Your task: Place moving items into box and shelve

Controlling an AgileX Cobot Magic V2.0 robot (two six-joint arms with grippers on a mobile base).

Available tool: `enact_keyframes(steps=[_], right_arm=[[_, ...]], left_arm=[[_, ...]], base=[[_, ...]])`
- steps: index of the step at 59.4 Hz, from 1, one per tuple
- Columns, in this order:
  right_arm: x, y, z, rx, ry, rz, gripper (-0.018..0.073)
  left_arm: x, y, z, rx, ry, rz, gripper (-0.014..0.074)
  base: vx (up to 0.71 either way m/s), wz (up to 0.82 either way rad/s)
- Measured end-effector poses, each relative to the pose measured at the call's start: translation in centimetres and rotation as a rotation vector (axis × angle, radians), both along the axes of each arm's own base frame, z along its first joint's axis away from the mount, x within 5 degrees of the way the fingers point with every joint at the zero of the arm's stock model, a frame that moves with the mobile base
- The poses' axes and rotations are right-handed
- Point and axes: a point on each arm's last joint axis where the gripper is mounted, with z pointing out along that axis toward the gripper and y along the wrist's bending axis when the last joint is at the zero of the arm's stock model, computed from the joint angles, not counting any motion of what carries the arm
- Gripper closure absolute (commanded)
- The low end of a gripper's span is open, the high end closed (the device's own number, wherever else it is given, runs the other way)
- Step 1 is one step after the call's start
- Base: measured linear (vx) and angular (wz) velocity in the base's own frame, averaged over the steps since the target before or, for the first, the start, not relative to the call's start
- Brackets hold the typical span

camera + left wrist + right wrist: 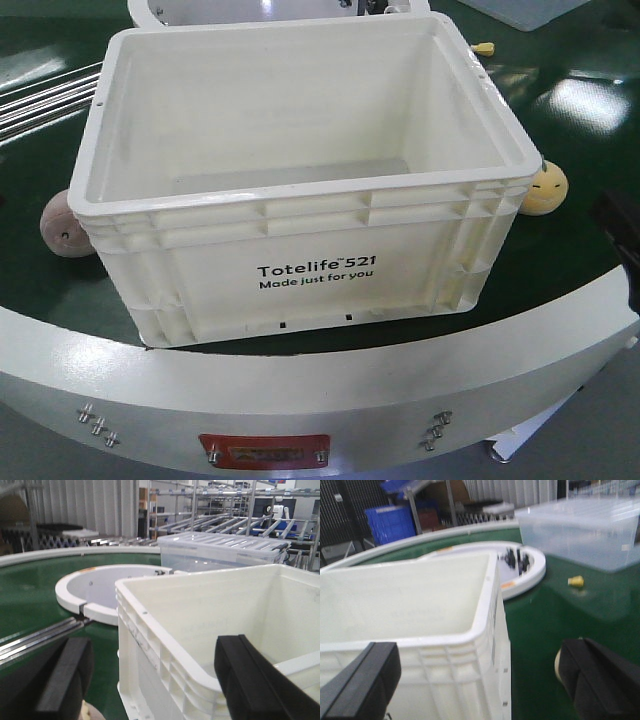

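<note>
On the left of the green surface (pixel 40 295), front view: pinkish-beige ball (pixel 62 228) sits at the crate's left end, partly tucked behind its lower corner and touching or nearly touching the wall.

Centre: off-white crate (pixel 300 270), printed face toward the camera, upright on the surface. As far as the interior shows, walls and floor are bare, with no ball inside.

Right: yellow-orange ball (pixel 547 188) rests on the green just beside the crate's right end, under the rim.

Progress, as a judgement: loading is not started. Both balls are outside the crate, so two picks and drops remain, then lifting the crate to a shelf. No shelf slot is identifiable as the target; only racking shows far behind in the left wrist view.

Left gripper (pixel 160 685): black fingers (pixel 65 680) spread wide. One is out over the green and the other is in front of the crate rim, with the crate corner between them. Nothing is held and no contact is visible. A pale patch at the bottom edge may be the pink ball, but this is uncertain.

Right gripper (pixel 480 690): fingers (pixel 600 680) also spread wide and empty. The crate's end wall fills the gap on one side. A pale yellowish curve peeks out beside the outer finger, likely the yellow ball. Contact cannot be told.

Background: clear lidded bin (pixel 580 530), and a small yellow piece (pixel 576 581) on the green.
</note>
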Motion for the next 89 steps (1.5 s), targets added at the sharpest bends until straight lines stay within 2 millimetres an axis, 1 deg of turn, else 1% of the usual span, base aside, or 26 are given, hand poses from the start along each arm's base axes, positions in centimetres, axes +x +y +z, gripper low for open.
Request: enact_keyframes(steps=[6,13,20,25,32,38,45,51,60,66,76,89], right_arm=[[1.4,0.3,-0.6,0.018,0.079,-0.006,-0.0090],[3.3,0.5,0.0,0.026,0.124,-0.035,-0.0087],[5.0,-0.3,1.1,0.037,0.135,-0.114,-0.0083],[6.2,-1.1,1.5,0.038,0.162,-0.175,-0.0080],[8.0,-2.0,1.4,0.011,0.237,-0.229,-0.0073],[9.4,-2.1,1.0,-0.027,0.278,-0.227,-0.0068],[11.1,-2.1,0.2,-0.045,0.330,-0.224,-0.0063],[12.3,-2.1,-1.0,-0.048,0.378,-0.223,-0.0060],[14.2,-2.1,-2.9,-0.049,0.427,-0.226,-0.0053],[15.4,-2.1,-4.1,-0.048,0.446,-0.230,-0.0049],[17.1,-2.1,-6.1,-0.041,0.482,-0.238,-0.0043],[18.6,-2.4,-8.1,-0.039,0.508,-0.253,-0.0036]], left_arm=[[1.3,-0.3,-0.7,-0.003,0.067,0.003,0.0008],[3.0,-0.3,-1.2,-0.014,0.077,0.031,0.0008],[4.5,0.4,-1.6,-0.077,0.090,0.109,0.0008],[5.4,1.1,-2.0,-0.090,0.111,0.167,0.0008],[6.6,2.0,-3.1,-0.077,0.176,0.228,0.0008],[7.5,2.5,-4.2,-0.057,0.234,0.260,0.0008],[8.8,2.8,-4.7,0.024,0.291,0.263,0.0009],[10.4,2.8,-4.2,0.080,0.309,0.254,0.0009],[12.7,2.9,-3.8,0.103,0.330,0.250,0.0009],[13.9,3.4,-4.6,0.108,0.385,0.265,0.0009],[14.7,4.0,-6.1,0.111,0.456,0.281,0.0009],[14.9,4.0,-6.5,0.118,0.473,0.277,0.0009]], base=[[0.00,0.00],[0.00,0.00],[0.00,0.00],[0.00,0.00],[0.00,0.00],[0.00,0.00],[0.00,0.00],[0.00,0.00],[0.00,0.00],[0.00,0.00],[0.00,0.00],[0.00,0.00]])
